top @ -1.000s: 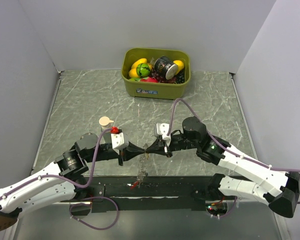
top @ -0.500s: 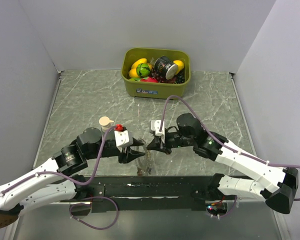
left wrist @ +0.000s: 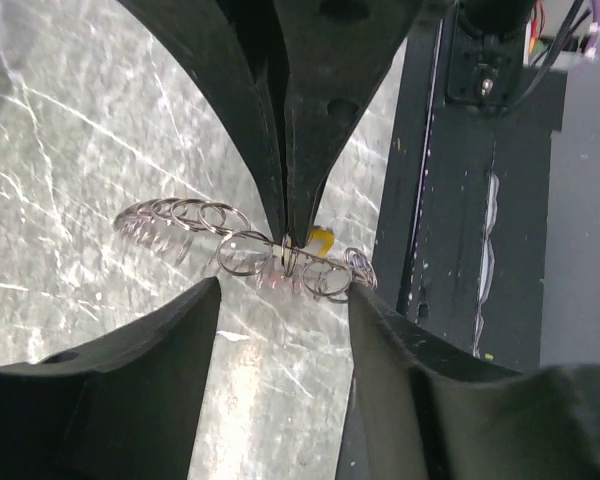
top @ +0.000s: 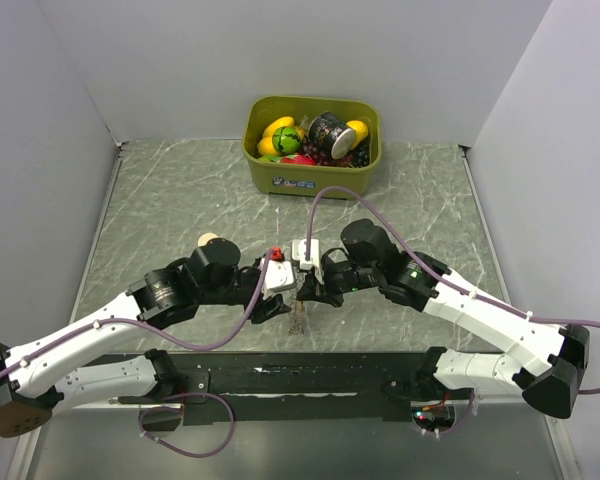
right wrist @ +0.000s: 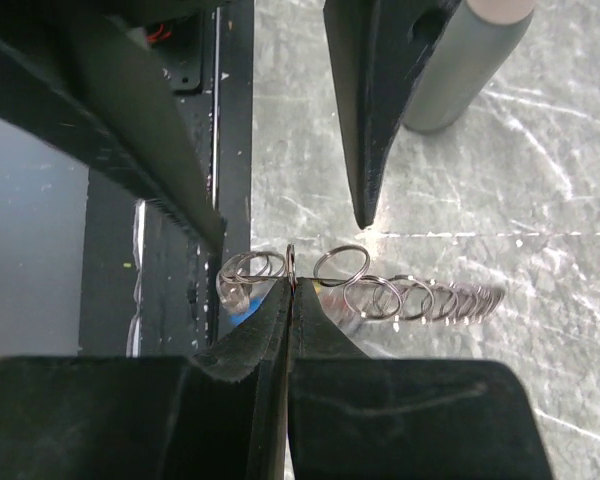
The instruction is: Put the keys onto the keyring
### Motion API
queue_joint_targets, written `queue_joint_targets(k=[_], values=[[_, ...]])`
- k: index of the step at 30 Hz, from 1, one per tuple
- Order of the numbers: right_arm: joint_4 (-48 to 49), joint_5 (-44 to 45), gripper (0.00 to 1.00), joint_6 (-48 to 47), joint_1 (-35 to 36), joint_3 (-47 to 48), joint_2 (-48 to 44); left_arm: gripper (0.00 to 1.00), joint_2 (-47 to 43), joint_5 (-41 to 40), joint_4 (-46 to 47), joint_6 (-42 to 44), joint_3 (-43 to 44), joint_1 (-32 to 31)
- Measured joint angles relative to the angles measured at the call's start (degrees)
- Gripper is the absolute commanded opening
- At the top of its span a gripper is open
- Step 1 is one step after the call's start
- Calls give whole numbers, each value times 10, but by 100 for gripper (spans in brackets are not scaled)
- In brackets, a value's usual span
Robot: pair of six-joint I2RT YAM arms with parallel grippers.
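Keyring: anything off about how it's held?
Slightly. The right gripper pinches just one ring of the keyring, so the other rings string out loose on both sides of the pinch. The left gripper stands open around it.

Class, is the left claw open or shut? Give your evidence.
Open. The left claw has its fingers wide apart, gripping nothing; the shut right claw pinches the keyring.

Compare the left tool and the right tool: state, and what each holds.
The left tool stands open, jaws wide apart; the right tool is shut, jaws pressed together. The right tool pinches one ring of the keyring; the left tool holds nothing. Both are black and face each other, tip to tip, over the same stretch of keyring.
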Motion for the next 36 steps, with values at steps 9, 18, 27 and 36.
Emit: queue_joint_targets(k=[9,18,27,36], values=[[-3,-6,0,-1,0,0,-2,40,5,6,9,15,0,0],[2,-7,0,-1,0,0,-18,26,6,19,46,12,0,0],[2,-4,0,1,-1,-7,-22,1,25,38,53,13,0,0],[12,6,40,18,-2,-19,-41,1,12,37,92,0,-22,0]])
